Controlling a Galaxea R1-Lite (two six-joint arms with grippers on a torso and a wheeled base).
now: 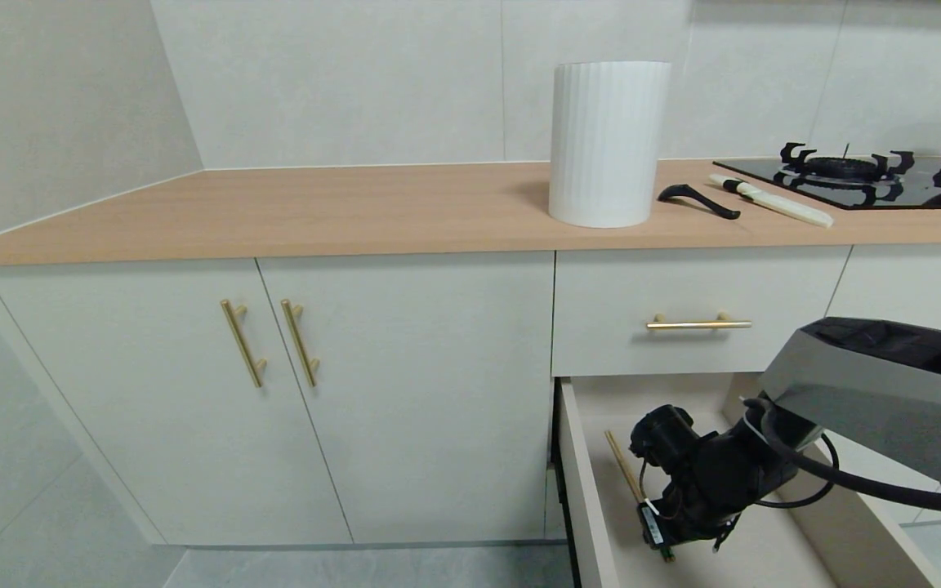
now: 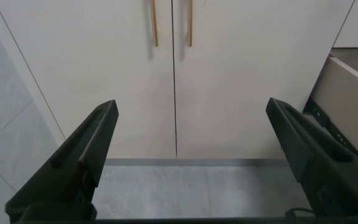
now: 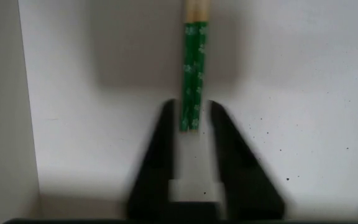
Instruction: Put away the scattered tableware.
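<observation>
- Right gripper [image 3: 193, 115] is down inside the open drawer [image 1: 581, 474], at the near right of the scene below the counter [image 1: 356, 212]. Its jaws are half open around the green end of the chopsticks [image 3: 194, 56].
- Chopsticks [image 1: 622, 465] lie low along the drawer floor beside its left wall, pointing away from the gripper toward the far end.
- Step in hand, as I judge it: setting the chopsticks down in the drawer, release already under way.
- Next move calls for spreading the jaws a little more, then lifting straight up so the fingers don't drag the sticks or knock the drawer wall.
- Left gripper [image 2: 191, 109] is spread wide with nothing in it, low in front of the closed cabinet doors [image 2: 176, 74].
- Still out on the counter: a white knife [image 1: 773, 200] and a black utensil [image 1: 699, 198], just right of the white ribbed container [image 1: 609, 143]. These are probably the next picks.
</observation>
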